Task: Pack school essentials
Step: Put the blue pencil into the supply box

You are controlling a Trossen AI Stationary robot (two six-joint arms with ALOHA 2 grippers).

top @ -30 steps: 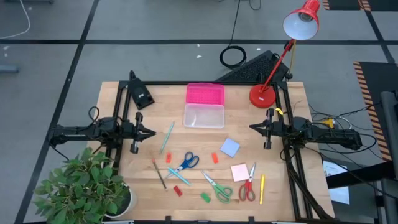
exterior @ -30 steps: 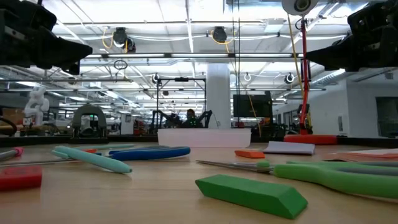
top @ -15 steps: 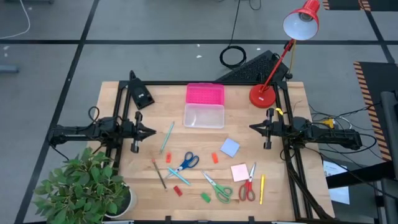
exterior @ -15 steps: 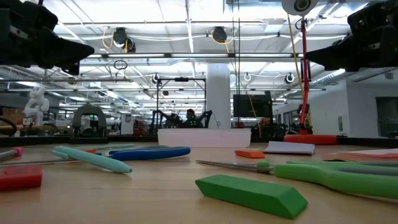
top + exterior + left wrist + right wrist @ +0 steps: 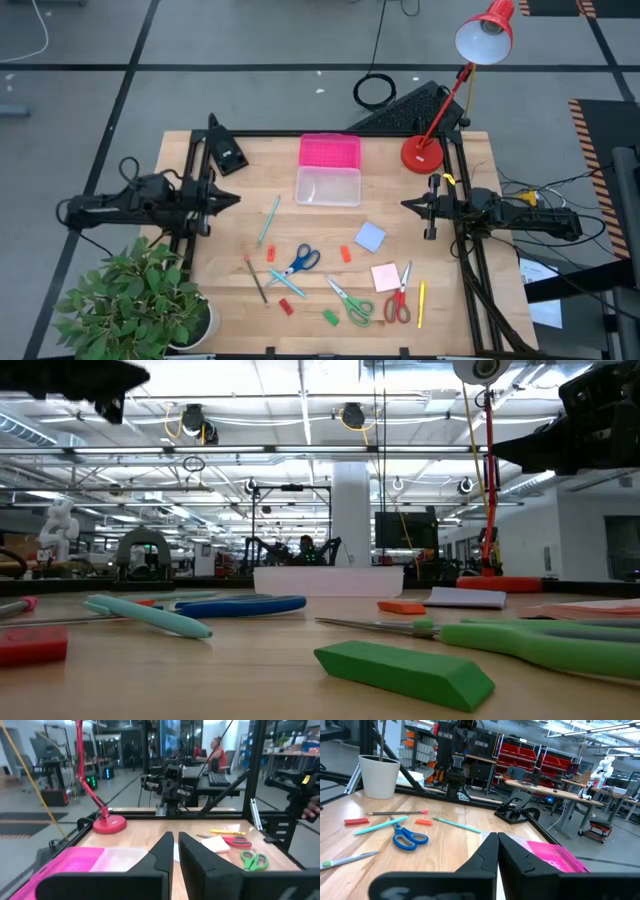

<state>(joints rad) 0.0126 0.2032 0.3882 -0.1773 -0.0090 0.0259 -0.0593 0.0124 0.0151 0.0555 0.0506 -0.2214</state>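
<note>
The school essentials lie loose on the wooden table's near half: blue scissors (image 5: 300,260), green scissors (image 5: 350,303), red scissors (image 5: 398,303), a yellow pencil (image 5: 421,304), a teal pen (image 5: 269,220), a blue notepad (image 5: 370,236), a pink notepad (image 5: 386,276), red erasers (image 5: 346,254) and a green eraser (image 5: 330,317). My left gripper (image 5: 236,200) hangs shut above the table's left side, holding nothing. My right gripper (image 5: 405,205) hangs shut above the right side, also holding nothing. Both are well clear of the items.
A clear plastic box (image 5: 328,186) stands at the far middle with its pink lid (image 5: 329,151) behind it. A red desk lamp (image 5: 423,152) stands at the far right. A potted plant (image 5: 140,300) sits on the near left corner. A black device (image 5: 227,152) lies far left.
My left gripper has risen and drawn back a little toward the table's left and far edges, staying shut. My right gripper and all items have kept still.
</note>
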